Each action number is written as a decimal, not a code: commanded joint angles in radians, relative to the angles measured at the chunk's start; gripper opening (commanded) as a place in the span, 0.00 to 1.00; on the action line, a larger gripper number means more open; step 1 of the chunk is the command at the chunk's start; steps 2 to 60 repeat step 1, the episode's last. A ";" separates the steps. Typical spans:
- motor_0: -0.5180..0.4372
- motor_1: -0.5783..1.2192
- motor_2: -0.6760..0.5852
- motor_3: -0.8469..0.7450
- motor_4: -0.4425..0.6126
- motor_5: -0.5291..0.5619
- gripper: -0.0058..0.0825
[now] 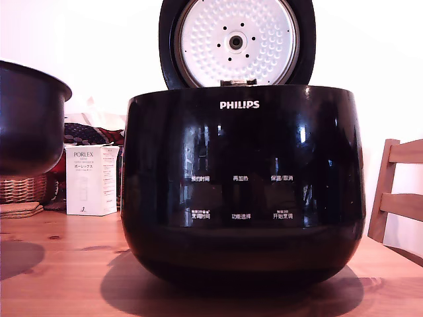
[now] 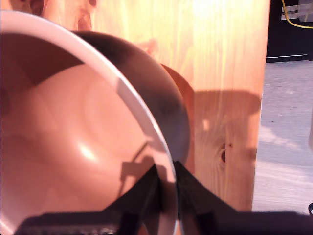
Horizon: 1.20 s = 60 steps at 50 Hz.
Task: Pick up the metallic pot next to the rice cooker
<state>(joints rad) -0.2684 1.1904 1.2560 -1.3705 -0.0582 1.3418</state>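
The rice cooker (image 1: 241, 185) fills the middle of the exterior view, a glossy black body with a white PHILIPS logo and two rows of white Chinese labels. It stands on the wooden table (image 1: 66, 264). Its round lid (image 1: 236, 43) is upright and open at the top centre of the frame, with the white dimpled plate facing the camera.

The metallic pot (image 1: 30, 125) is at the far left edge of the exterior view, cut off by the frame. It is apart from the cooker, and its dark rounded underside appears clear of the tabletop. A shadow lies on the wood in the lower left corner.

Behind the pot, at middle left, a wicker basket (image 1: 23, 188) sits beside a white PORLEX box (image 1: 91, 179). A wooden chair (image 1: 396, 191) shows at the right edge.

In the wrist view the gripper (image 2: 166, 169) is clamped on the pot's thin pale rim. One dark finger (image 2: 142, 196) is inside the bowl and the other is against the outer wall. The smooth inner surface of the bowl fills much of that view. Beyond the pot are the table's pine boards, their far edge, the grey floor (image 2: 288, 122) and a yellow cable (image 2: 298, 19).
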 commanded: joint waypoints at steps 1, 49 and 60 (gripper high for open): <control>-0.002 -0.026 -0.004 0.016 -0.003 -0.004 0.04; -0.002 -0.026 -0.004 0.016 -0.003 -0.004 0.04; -0.002 -0.026 -0.004 0.016 -0.003 -0.004 0.04</control>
